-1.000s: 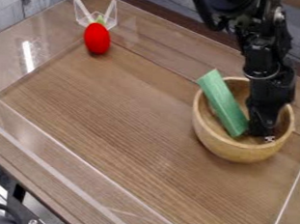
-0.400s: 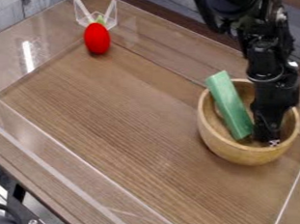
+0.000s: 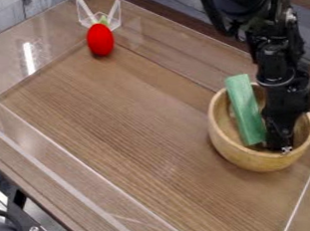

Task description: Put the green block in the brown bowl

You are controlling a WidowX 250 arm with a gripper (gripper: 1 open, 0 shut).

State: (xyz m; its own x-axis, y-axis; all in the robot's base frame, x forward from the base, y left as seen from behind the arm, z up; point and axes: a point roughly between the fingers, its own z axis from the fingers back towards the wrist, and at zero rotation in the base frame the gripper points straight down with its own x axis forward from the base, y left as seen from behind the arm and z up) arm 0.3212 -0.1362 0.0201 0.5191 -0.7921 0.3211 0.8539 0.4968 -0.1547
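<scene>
The green block point(image 3: 244, 107) stands tilted inside the brown bowl point(image 3: 236, 146), its upper end leaning over the bowl's far left rim. My gripper point(image 3: 277, 139) reaches down into the bowl from the black arm above, shut on the block's lower right part. The fingertips are deep in the bowl and partly hidden by its rim.
A red ball point(image 3: 100, 42) with a green-white top lies at the far left of the wooden table point(image 3: 117, 125). Clear plastic walls edge the table on the left and front. The bowl sits close to the right edge.
The bowl, block and gripper have slid together a little to the right and toward the front. The block stands slightly more upright.
</scene>
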